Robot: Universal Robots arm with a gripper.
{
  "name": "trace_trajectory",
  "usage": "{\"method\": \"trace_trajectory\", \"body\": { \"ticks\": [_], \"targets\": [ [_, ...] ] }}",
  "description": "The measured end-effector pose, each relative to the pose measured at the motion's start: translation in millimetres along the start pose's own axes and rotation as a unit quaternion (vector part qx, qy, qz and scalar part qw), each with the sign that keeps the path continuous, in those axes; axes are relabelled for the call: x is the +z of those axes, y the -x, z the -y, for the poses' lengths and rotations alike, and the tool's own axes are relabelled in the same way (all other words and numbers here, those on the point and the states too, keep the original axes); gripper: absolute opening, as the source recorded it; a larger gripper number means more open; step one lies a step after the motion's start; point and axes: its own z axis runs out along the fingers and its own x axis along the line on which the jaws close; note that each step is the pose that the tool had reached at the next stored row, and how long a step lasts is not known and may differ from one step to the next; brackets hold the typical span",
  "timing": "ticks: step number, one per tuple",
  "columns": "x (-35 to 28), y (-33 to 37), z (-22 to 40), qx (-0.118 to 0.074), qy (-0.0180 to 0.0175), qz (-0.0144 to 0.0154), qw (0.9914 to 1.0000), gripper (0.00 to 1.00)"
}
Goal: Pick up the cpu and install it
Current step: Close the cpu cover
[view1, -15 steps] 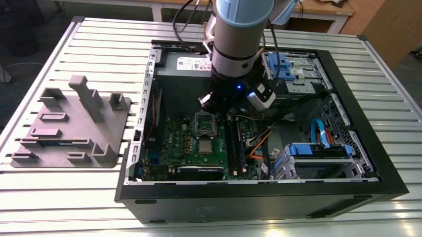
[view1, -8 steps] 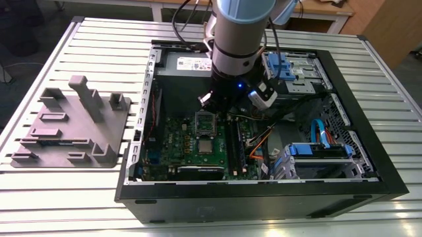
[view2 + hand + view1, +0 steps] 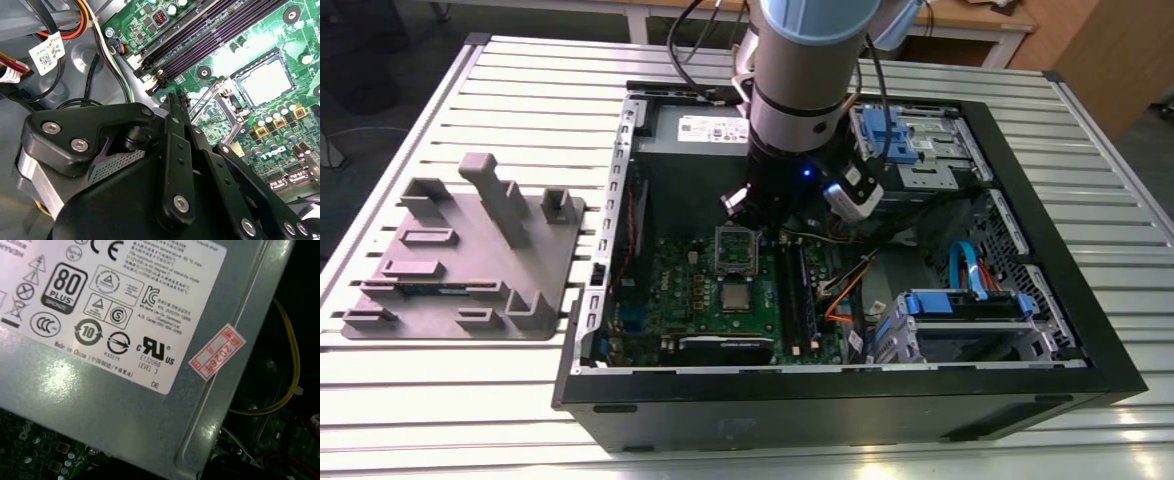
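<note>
The cpu (image 3: 738, 297) lies flat in its socket on the green motherboard (image 3: 680, 285), a small silvery square. In the second wrist view the cpu (image 3: 263, 80) sits inside the socket's dark rim. The silver socket frame (image 3: 736, 248) stands swung open just behind it, and that frame (image 3: 214, 107) is beside my fingertips. My gripper (image 3: 755, 215) hangs over the frame, apart from the cpu. In the second wrist view the gripper (image 3: 176, 99) looks shut with nothing between its fingers.
The open black computer case (image 3: 854, 385) lies on a slatted white table. A grey plastic tray (image 3: 467, 255) rests at the exterior view's left. Long black memory sticks (image 3: 200, 40) run beside the socket. The power supply (image 3: 125, 340) and blue drive cages (image 3: 961, 305) crowd the case.
</note>
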Motion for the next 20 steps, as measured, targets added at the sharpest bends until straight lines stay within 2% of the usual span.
{"method": "trace_trajectory", "body": {
  "ticks": [3,6,10,15,20],
  "targets": [
    [0.0,0.0,0.1,-0.005,0.0002,-0.0002,0.99999,0.10],
    [0.0,0.0,0.1,-0.027,0.0011,-0.0014,0.99965,0.10],
    [0.0,0.0,0.1,-0.054,0.0022,-0.0029,0.99853,0.10],
    [0.0,-0.1,0.3,-0.078,0.0031,-0.0041,0.99696,0.10],
    [-0.2,-0.3,0.6,-0.089,0.0036,-0.0047,0.99603,0.10]
  ]
}}
